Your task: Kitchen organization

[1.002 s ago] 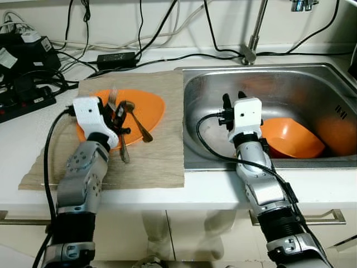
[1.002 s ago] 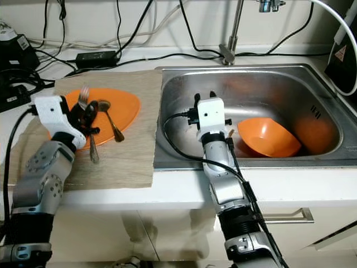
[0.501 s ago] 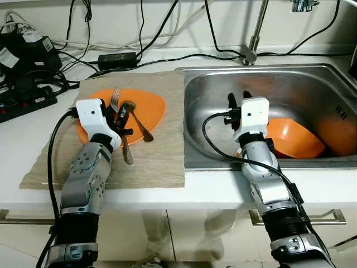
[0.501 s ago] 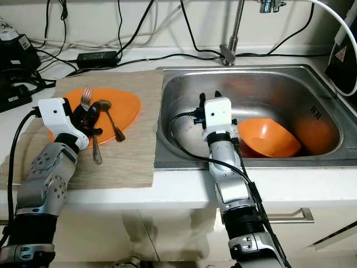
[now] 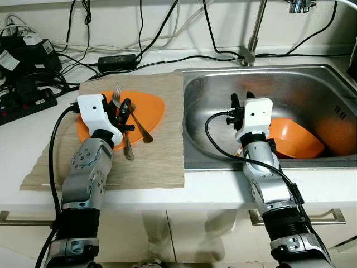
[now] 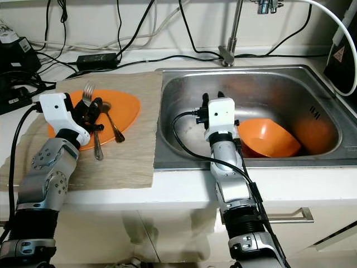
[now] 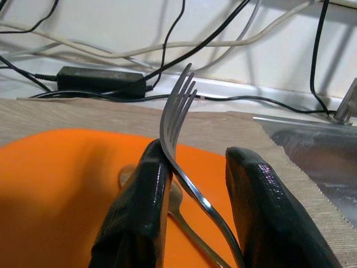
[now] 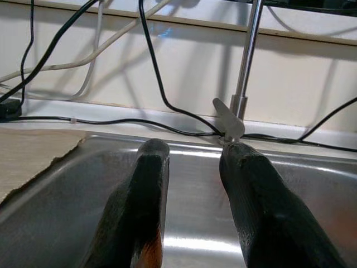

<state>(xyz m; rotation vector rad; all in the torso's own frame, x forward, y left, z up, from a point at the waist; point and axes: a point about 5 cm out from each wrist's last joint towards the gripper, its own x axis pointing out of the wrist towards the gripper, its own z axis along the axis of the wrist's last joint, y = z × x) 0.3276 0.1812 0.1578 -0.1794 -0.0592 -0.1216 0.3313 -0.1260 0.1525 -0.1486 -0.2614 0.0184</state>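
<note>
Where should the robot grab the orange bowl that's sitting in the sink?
Probably by the rim. The orange bowl lies tilted in the sink, its opening facing up and toward the robot, so the upper edge sticks out. The right claw could come down from above, one finger inside and one outside. The smooth round body offers nothing to pinch.

No readable text, faint unreadable marking on the sink (image 5: pixel 341 111) wall
</note>
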